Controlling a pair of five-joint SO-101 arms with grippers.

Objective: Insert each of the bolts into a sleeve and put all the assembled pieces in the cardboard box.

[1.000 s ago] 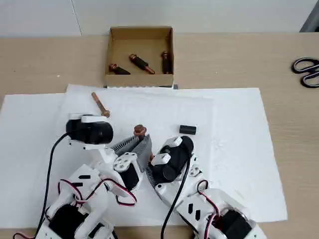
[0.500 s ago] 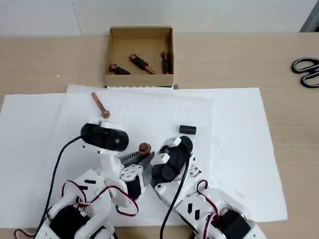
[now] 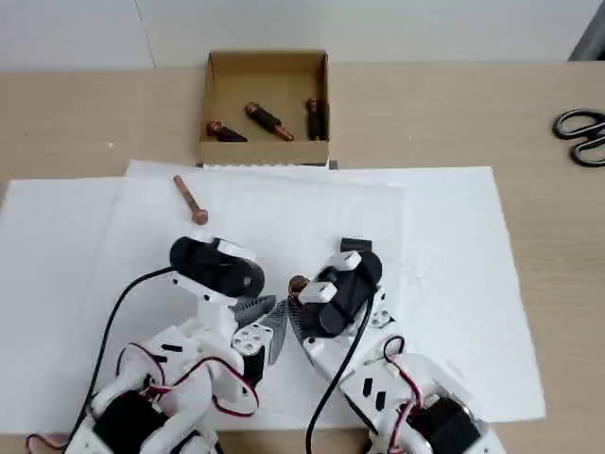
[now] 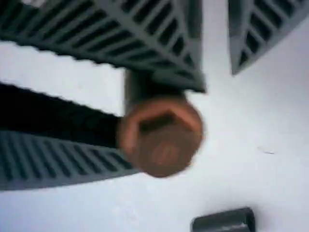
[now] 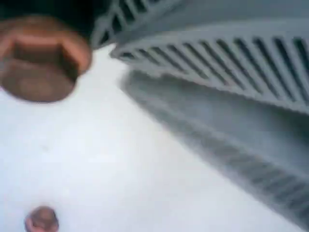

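Cardboard box (image 3: 265,151) at the far edge of the table (image 3: 454,113): three assembled pieces (image 3: 268,120) inside, done. Left gripper (image 4: 164,121) is clamped on a held bolt (image 4: 161,142) over the near middle of the white paper (image 3: 454,284). The dark body behind its head may be a sleeve; not certain. Right gripper (image 3: 296,320) just beside it; open or closed, cannot tell. Left to do, as I judge: loose bolt (image 3: 190,200) toward the paper's far left corner and loose sleeve (image 3: 355,246) mid-sheet, not yet joined or boxed.
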